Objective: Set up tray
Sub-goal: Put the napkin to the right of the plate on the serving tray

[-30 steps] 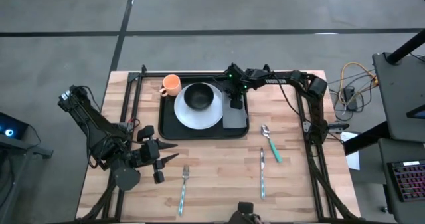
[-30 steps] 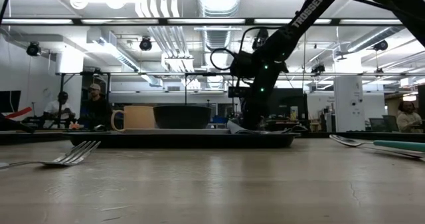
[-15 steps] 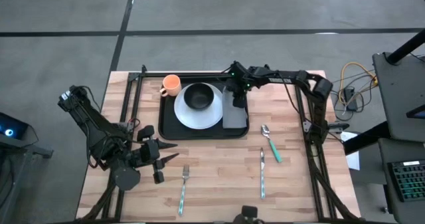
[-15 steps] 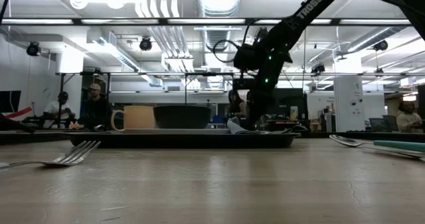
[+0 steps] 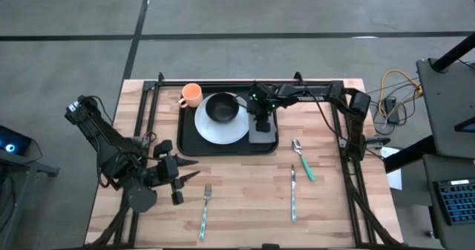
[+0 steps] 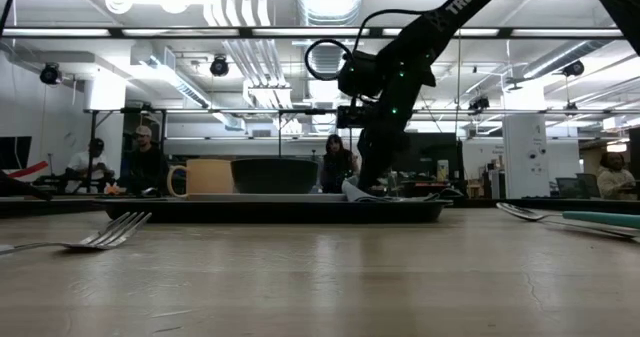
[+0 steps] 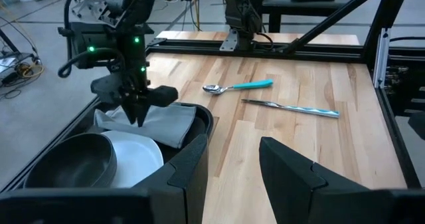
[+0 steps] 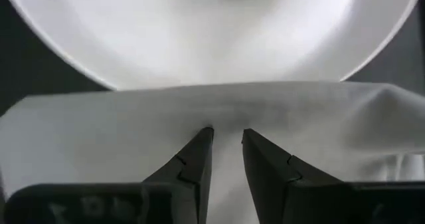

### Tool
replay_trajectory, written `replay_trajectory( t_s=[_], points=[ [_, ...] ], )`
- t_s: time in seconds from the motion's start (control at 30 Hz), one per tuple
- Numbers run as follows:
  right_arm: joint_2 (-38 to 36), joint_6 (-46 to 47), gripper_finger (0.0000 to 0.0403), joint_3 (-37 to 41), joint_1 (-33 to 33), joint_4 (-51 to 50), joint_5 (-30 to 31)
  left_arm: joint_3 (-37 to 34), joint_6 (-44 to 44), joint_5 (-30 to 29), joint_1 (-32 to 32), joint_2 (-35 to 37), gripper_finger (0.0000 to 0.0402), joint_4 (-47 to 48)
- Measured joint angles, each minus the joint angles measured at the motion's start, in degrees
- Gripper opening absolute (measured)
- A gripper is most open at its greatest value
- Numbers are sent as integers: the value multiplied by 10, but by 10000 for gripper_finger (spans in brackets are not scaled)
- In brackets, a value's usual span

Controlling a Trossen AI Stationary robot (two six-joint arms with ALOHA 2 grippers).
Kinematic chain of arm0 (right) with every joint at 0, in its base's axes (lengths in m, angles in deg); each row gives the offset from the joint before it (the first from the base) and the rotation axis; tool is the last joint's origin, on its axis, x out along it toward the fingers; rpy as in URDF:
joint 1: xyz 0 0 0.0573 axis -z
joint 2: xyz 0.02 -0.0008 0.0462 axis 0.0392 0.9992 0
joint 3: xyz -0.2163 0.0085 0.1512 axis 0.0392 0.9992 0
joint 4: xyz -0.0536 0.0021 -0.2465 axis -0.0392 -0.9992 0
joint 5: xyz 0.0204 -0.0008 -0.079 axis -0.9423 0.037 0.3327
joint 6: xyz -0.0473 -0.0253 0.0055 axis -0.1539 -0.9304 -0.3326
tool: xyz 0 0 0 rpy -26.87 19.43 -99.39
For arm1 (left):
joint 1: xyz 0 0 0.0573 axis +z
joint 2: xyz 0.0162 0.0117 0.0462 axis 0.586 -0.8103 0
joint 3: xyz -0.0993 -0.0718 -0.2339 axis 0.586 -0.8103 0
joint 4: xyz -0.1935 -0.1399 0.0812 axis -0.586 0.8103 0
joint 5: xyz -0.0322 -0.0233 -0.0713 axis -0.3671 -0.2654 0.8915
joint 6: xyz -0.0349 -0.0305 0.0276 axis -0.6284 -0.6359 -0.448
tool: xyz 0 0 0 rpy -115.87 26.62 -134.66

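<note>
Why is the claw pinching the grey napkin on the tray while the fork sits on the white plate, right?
Not quite: the fork lies on the bare wooden table, as the high view shows. The right claw is at the grey napkin on the tray, beside the white plate.

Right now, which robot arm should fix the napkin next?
The right one, probably. Its hand is already down on the grey napkin in the tray, fingers nearly closed on the cloth. The left hand waits open, off the tray, near the fork.
</note>
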Motion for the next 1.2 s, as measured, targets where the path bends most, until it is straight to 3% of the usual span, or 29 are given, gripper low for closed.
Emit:
replay_trajectory(
  t_s=[1.2],
  points=[
    [3,18,74,47,-4,111,-21,0,1,0,-1,0,116,0]
  ],
)
